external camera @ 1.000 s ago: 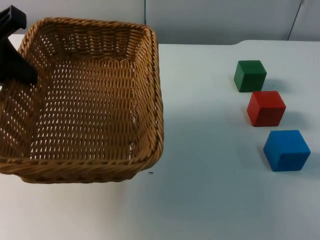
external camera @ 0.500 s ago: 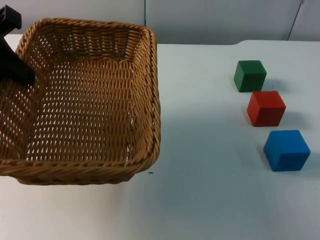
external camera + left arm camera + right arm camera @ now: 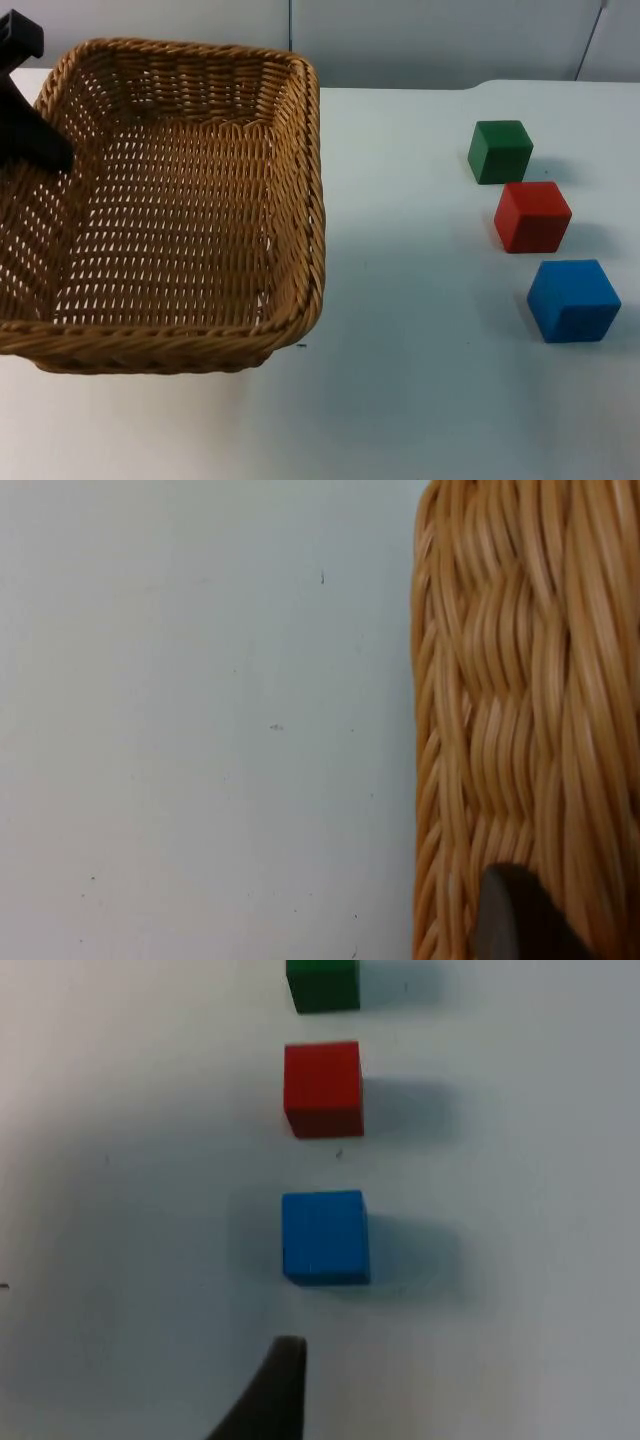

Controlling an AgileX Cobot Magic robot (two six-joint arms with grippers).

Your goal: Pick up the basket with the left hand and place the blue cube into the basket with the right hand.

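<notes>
Top view: left gripper (image 3: pixel 40 150) gripped the wicker basket (image 3: pixel 290 200) at its left rim, apparently clamped on it.
Right of the basket on the white table (image 3: pixel 400 400), the green cube (image 3: pixel 500 151), red cube (image 3: pixel 532 216) and blue cube (image 3: pixel 573 300) stood in a row, well apart from it. A right fingertip (image 3: pixel 270 1395) hung near the blue cube; its spread could not be told.
</notes>
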